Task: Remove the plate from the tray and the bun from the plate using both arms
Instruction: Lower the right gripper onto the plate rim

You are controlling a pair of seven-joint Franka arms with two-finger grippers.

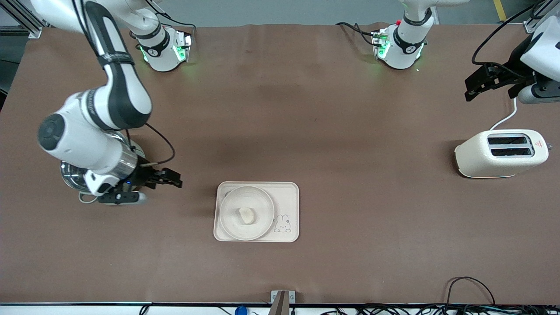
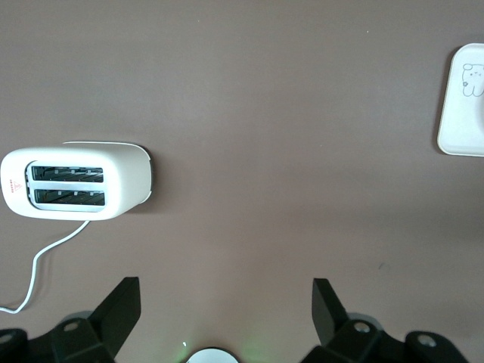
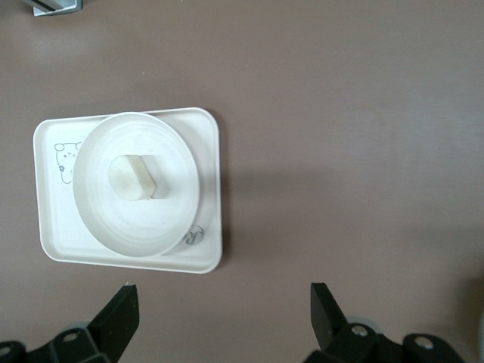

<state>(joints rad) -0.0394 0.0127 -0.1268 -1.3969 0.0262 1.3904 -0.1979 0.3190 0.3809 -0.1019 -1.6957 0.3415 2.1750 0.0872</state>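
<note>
The round cream plate [image 1: 259, 200] lies on the rectangular tray [image 1: 286, 194] near the middle of the table. The small pale bun [image 1: 246, 215] rests at the plate's centre. In the right wrist view the bun [image 3: 136, 178] shows its flat cut end on the plate [image 3: 98, 215]. My right gripper [image 1: 174, 179] hangs open and empty over bare table between the pot and the tray; its fingertips [image 3: 125, 302] frame brown cloth. My left gripper [image 1: 470, 89] is open and empty over the table at the left arm's end, with the toaster nearer the front camera.
A cream toaster [image 1: 501, 153] with a white cord stands toward the left arm's end; it also shows in the left wrist view [image 2: 76, 181]. A shiny metal pot [image 1: 70, 175] sits partly hidden under the right arm. The tray [image 2: 457, 113] bears a rabbit drawing [image 1: 282, 224].
</note>
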